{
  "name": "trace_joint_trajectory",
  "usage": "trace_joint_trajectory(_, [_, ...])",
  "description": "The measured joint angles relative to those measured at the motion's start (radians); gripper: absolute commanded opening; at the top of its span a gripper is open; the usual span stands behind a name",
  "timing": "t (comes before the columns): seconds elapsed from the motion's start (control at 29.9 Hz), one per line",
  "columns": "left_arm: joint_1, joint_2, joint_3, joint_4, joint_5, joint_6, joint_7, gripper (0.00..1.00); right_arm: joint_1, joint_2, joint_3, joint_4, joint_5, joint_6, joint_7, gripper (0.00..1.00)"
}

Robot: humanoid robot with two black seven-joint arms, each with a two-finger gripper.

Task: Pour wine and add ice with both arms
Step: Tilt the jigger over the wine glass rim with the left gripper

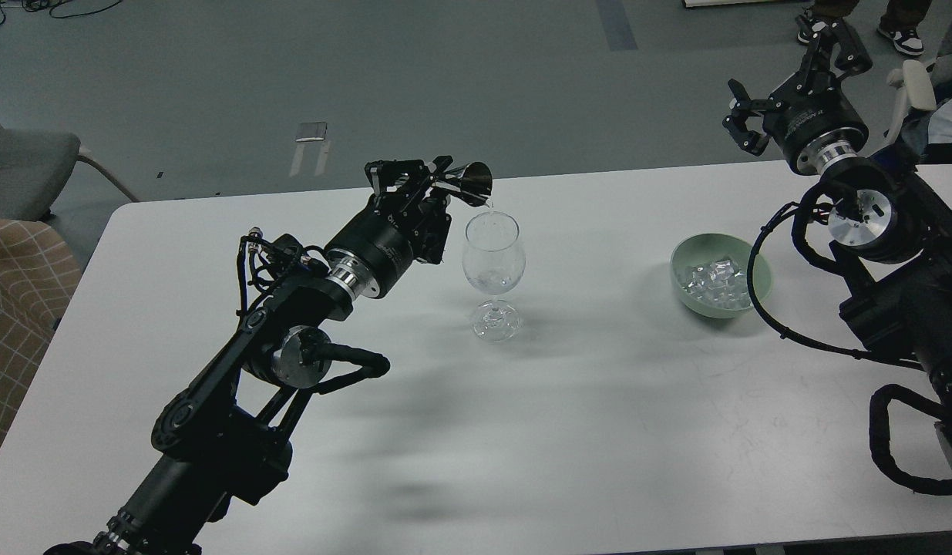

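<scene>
Our two black jointed arms

Our left arm [290, 324] and right arm [899, 301] are bulky matte black, with shiny silver joint discs, looped black cables, and small white lettering on our cylindrical wrists.

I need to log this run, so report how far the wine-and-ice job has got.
Done: nothing finished that I can see; the wine glass holds some liquid. In hand: the left claw holds a small dark cup tipped over the glass rim, pouring. Left: the ice all sits in the green bowl, and the right claw hangs open and empty beyond the table.
</scene>
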Motion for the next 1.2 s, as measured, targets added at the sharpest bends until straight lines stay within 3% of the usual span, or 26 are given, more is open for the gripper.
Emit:
trace_joint_trajectory(0.9, [-0.02, 0.012, 0.012, 0.001, 0.046, -0.002, -0.01, 0.0, 0.0, -0.001, 0.002, 0.0, 0.001, 0.0, 0.0, 1.0])
trace_joint_trajectory(1.2, [-0.02, 0.014, 0.024, 0.001, 0.102, -0.002, -0.033, 0.0, 0.0, -0.001, 0.002, 0.0, 0.001, 0.0, 0.0, 1.0])
